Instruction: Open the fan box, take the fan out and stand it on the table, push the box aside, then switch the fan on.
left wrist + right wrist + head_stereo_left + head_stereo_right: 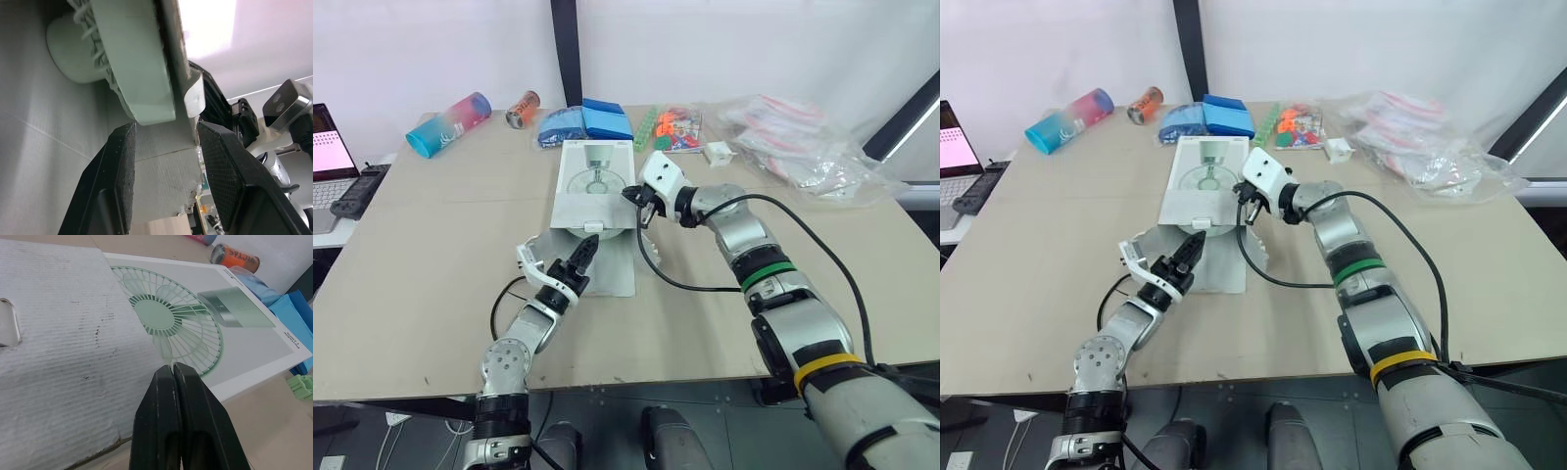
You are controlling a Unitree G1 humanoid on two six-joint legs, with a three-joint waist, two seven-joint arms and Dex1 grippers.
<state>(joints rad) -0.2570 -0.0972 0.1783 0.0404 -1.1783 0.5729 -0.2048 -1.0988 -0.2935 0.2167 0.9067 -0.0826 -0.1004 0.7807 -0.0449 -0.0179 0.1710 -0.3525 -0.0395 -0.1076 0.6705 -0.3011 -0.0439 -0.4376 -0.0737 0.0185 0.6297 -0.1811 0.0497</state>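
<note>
Left fingers: my left gripper has its two black fingers partly open, gripping nothing, with the tips at the open near end of the box.
Flap: a loose cardboard flap lies flat on the table, just to the right of my left fingertips.
Fan: the pale green fan is inside the box, just beyond my left fingertips. Grey cardboard shows between the two tips, and I cannot tell whether either tip touches the fan.
Box: the white fan box lies flat with its printed side up, running away from my left fingers toward the far side of the table.
Right fingers: my right gripper has its fingers pressed together with nothing between them. The tips sit over the box's right edge, where grey corrugated card meets the printed picture.
Cable: a black cable loops on the table on the near side of my right fingers.
Past the box: blue packs lie just beyond its far end. A pack of green and orange pieces and a small white box lie beyond my right fingers.
Far left: a pink-and-blue tumbler and a can lie on their sides, well apart from my left fingers.
Far right: clear plastic bags are heaped well beyond my right fingers.
Left edge: an open laptop.
</note>
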